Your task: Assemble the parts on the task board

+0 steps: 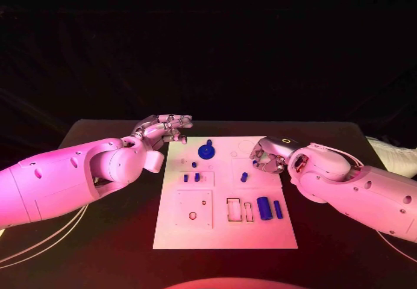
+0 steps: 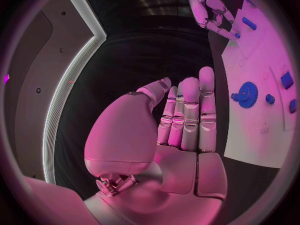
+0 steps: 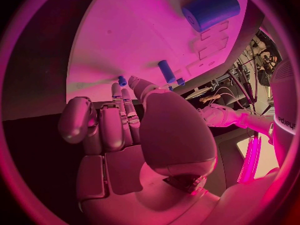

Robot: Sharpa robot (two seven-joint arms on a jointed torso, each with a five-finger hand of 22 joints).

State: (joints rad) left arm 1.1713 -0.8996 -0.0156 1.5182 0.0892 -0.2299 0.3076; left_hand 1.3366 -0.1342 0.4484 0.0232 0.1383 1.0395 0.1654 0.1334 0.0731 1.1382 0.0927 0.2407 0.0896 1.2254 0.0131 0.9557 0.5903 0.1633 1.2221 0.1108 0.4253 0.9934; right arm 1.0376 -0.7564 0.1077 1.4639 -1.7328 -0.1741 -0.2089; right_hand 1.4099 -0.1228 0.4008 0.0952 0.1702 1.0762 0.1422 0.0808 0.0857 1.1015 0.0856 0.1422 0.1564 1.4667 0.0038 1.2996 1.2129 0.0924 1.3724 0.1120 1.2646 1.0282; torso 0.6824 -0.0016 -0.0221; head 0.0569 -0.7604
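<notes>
The left hand [image 2: 181,120] has its fingers [image 2: 189,110] stretched out straight and side by side, with nothing between them; it hovers over the black table [image 1: 113,129] at the far left corner of the task board [image 1: 224,232], just off its edge. The right hand [image 1: 271,155] sits at the board's right edge, its fingers [image 3: 115,120] curled partway in over the white surface, and nothing is caught in them that I can see.

On the board, a blue gear [image 1: 206,149] lies near the far end, between the two hands. A small blue peg [image 1: 244,177] lies just beside the right hand's fingertips. Two short pegs [image 1: 191,177] stand on the left half, and a thick blue cylinder [image 1: 263,208] with a thinner blue rod [image 1: 278,209] beside it lie toward the near right.
</notes>
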